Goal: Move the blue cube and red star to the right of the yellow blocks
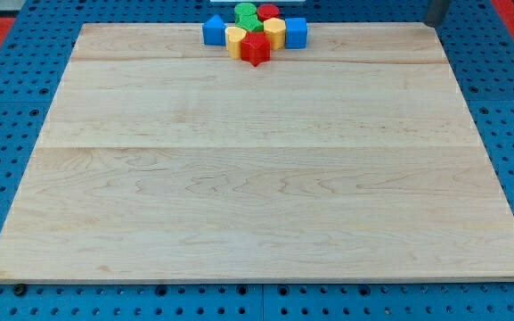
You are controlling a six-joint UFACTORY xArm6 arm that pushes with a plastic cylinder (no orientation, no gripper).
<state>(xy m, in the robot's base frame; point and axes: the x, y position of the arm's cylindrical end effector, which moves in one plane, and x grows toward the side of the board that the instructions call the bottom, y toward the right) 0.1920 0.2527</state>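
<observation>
Blue cube [296, 33] sits at the cluster's right end, touching a yellow block [274, 34]. Red star [255, 49] at the cluster's bottom, just beside the other yellow block [235, 39]. Further blue [213, 30], green [246, 13] and red [267, 12] blocks crowd the table's [257, 187] top edge. Rod [436, 12] at top right, well apart; my tip's very end isn't discernible. No gripper fitted, nothing held.

Blue cube [296, 32] right of yellow blocks [274, 33]; red star [256, 49] below.

Pale wood board [257, 178], smooth matt grain; blue perforated base [7, 107]; glossy plastic-looking blue cube [296, 33].
</observation>
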